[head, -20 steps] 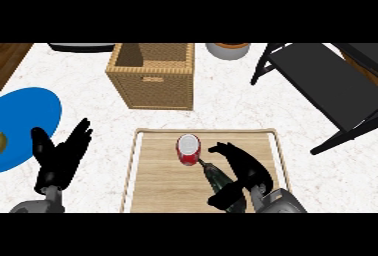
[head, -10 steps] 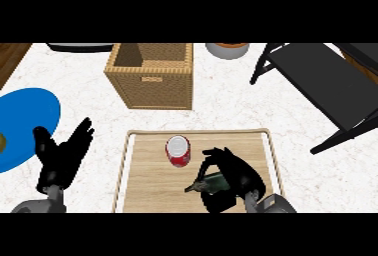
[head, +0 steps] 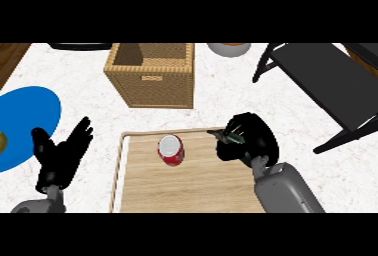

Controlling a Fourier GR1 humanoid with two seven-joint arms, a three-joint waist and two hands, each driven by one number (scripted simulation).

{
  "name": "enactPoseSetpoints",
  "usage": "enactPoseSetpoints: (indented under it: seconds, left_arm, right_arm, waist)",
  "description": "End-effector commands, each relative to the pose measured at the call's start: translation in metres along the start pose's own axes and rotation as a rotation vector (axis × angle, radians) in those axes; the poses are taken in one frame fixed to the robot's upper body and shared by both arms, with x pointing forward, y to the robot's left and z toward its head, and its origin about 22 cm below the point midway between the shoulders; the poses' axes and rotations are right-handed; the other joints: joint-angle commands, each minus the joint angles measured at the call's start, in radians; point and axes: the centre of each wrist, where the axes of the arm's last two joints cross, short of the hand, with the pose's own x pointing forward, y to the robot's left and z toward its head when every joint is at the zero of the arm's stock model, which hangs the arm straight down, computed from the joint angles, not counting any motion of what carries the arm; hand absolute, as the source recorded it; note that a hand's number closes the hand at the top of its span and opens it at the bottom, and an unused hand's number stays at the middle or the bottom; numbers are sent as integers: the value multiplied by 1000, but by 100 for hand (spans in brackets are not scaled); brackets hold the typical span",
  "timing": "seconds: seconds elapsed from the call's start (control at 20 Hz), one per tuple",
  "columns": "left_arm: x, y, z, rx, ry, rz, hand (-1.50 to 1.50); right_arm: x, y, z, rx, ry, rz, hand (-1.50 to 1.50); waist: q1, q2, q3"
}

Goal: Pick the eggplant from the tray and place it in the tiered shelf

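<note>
Nearest, wooden tray [head: 148,195] on the white marbled counter [head: 81,95], running off the lower edge. Left robot hand [head: 59,157] sits left of the tray over the counter, fingers straight and spread, pointing up, holding nothing. Right robot hand [head: 247,140] is over the tray's upper right corner, grey forearm coming in from below, fingers curled round a dark object; only a small greenish-dark bit shows at the fingers, taken to be the eggplant [head: 233,137], mostly hidden by the hand. Whether it touches the tray, can't tell. Red and white can [head: 171,150] lies on the tray, just left of the right hand, apart from it. Blue plate [head: 22,120] at the left edge, beside the left hand. Further back, wicker basket [head: 151,75] stands on the counter, past the tray's top edge. Black tiered shelf [head: 325,85] is at the far right, angled, well apart from the can. Grey bowl [head: 229,49] at the top edge, between basket and shelf.
</note>
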Motion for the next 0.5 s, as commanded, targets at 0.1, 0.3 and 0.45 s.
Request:
enactPoseSetpoints:
  seconds: [0.1,0.3,0.45]
  left_arm:
    - [-5,-8,-4,-30,40,2,0]
    - [-3,-12,-5,-46,37,-8,0]
    - [-6,-6,-3,-28,49,-16,0]
  right_arm:
    - [54,-45,-23,-510,144,-106,150]
    - [111,-68,-12,-735,131,-106,150]
    - [142,-89,-3,-877,159,-102,150]
  waist:
    - [30,11,-7]
    - [34,1,-7]
    - [29,-3,-6]
